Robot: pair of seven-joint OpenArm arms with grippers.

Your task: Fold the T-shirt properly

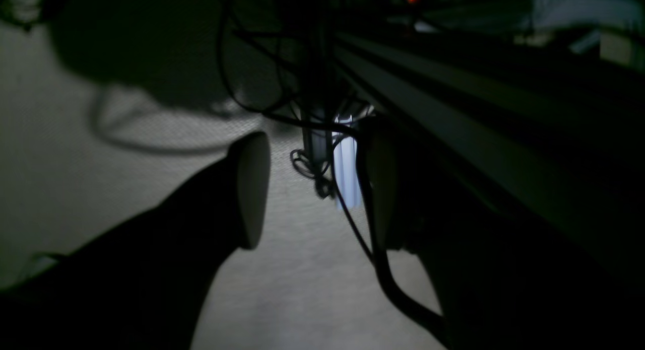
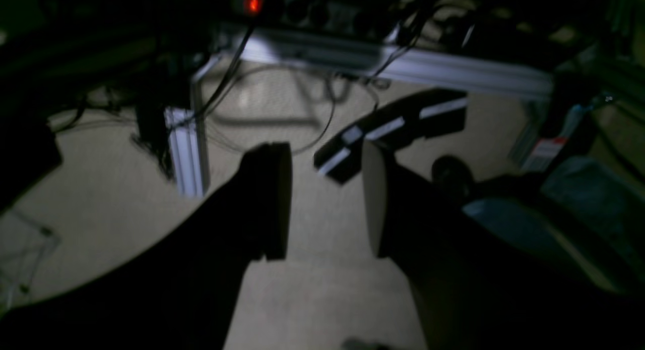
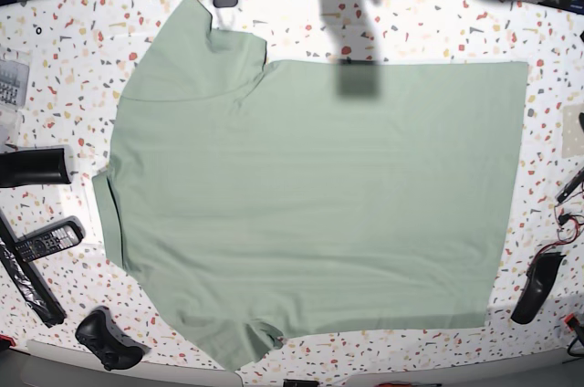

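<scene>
The T-shirt point(image 3: 319, 195), pale sage green, lies spread flat across the speckled table point(image 3: 429, 22) in the base view, with its collar end to the left and its hem to the right. One sleeve points to the top left, the other to the bottom. Part of an arm shows at the top left in the base view. In the left wrist view my left gripper point(image 1: 317, 189) is open over a beige floor, with nothing between its fingers. My right gripper point(image 2: 325, 199) is open too, also empty, above the same kind of floor. No cloth shows in either wrist view.
Left of the shirt lie a black cylinder point(image 3: 32, 168), a remote point(image 3: 46, 239), a long black strip point(image 3: 27, 273) and a game controller point(image 3: 108, 337). A black object point(image 3: 536, 287) lies at the right edge. Below the grippers are aluminium frame legs point(image 2: 186, 148), cables and a lit power strip point(image 2: 253, 3).
</scene>
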